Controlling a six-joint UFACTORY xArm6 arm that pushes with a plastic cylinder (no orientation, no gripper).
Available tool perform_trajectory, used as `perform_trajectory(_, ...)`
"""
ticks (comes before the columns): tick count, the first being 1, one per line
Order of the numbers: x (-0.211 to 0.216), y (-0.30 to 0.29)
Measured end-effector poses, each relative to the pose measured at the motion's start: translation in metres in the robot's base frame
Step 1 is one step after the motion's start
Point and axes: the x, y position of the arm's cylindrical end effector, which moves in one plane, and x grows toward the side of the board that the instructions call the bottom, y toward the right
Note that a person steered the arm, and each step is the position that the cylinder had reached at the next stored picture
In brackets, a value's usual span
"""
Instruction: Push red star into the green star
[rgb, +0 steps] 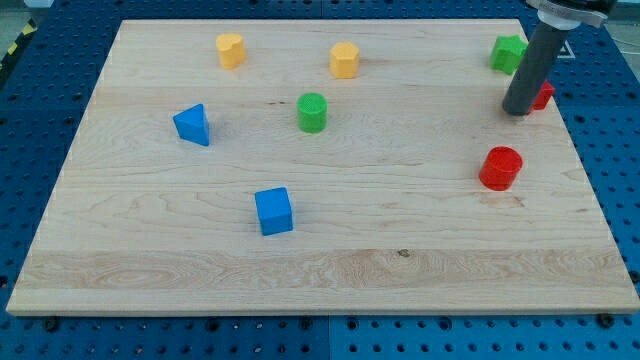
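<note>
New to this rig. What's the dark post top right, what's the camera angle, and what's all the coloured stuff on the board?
The dark post is the end of a robot arm: a plain rod with no pincer, so nothing is held. It only pushes blocks by sliding my tip along the wooden board.

There is one camera, looking down at the board from the front at a slant; its mounting is not on record.

On the board: two yellow blocks near the view's top, a green cylinder, a blue triangular block, a blue cube and a red cylinder. At the view's top right sit the green star and the red star, the latter mostly hidden behind the rod. My tip rests just left of the red star, below the green one.
</note>
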Motion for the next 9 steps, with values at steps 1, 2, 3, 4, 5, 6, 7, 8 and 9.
perform_trajectory(1,-0.005,0.001)
perform_trajectory(2,0.016,0.001)
perform_trajectory(3,0.053,0.003)
perform_trajectory(4,0.058,0.033)
perform_trajectory(5,0.037,0.055)
perform_trajectory(6,0.017,0.056)
perform_trajectory(7,0.014,0.053)
perform_trajectory(8,0.001,0.053)
perform_trajectory(9,-0.003,0.053)
